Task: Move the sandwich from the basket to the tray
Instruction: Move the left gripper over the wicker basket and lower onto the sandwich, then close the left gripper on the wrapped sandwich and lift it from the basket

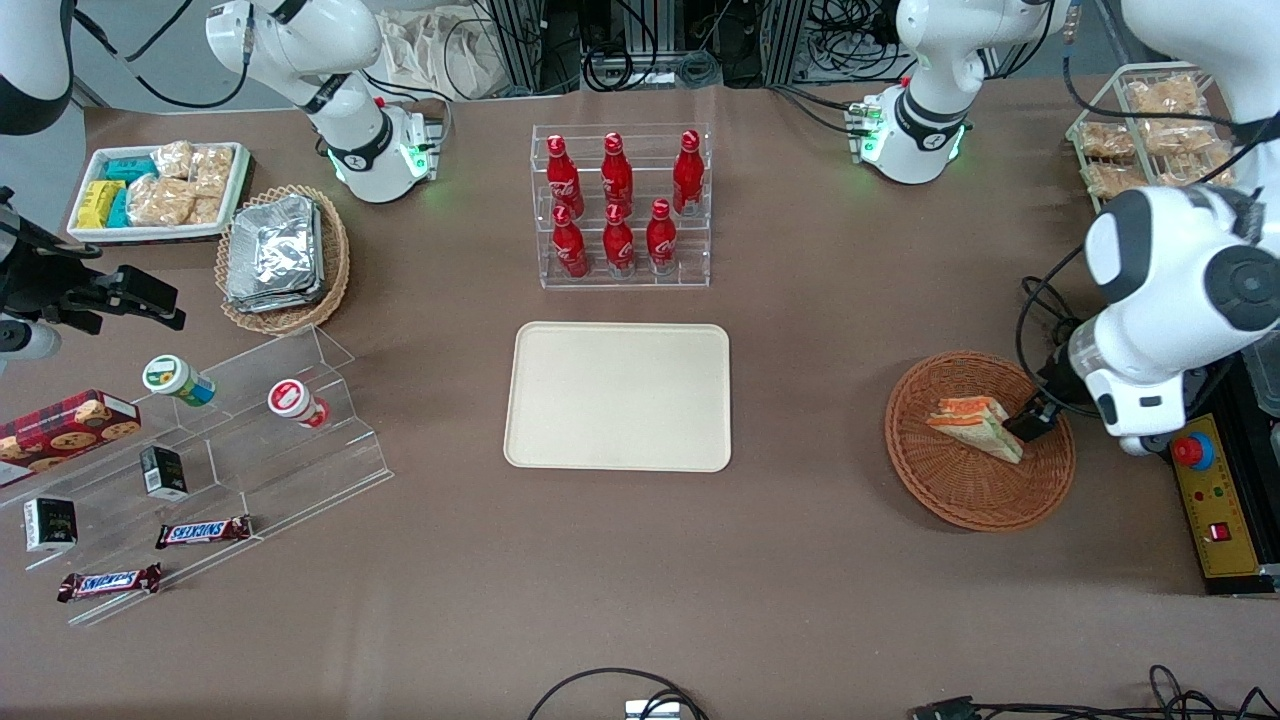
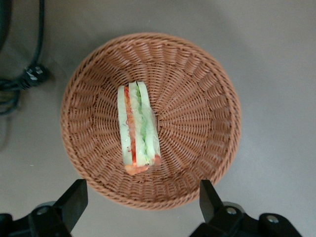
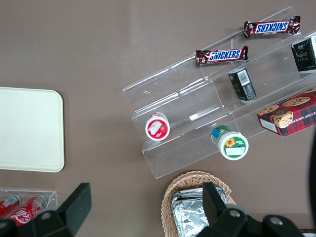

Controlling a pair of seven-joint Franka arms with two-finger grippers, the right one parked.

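Now the end effector (image 2: pixel 143 202) hovers above the basket (image 2: pixel 207 98), fingers spread wide apart (nothing gripped yet); the sandwich (image 2: pixel 137 129) lies inside. Next it must descend, straddle the wedge, close, then carry it to the tray (image 1: pixel 619 396).

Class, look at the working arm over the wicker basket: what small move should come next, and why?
Probably lower straight down. The hand hangs open above the basket, and the sandwich lies untouched well below its spread fingers, so closing now would likely miss.
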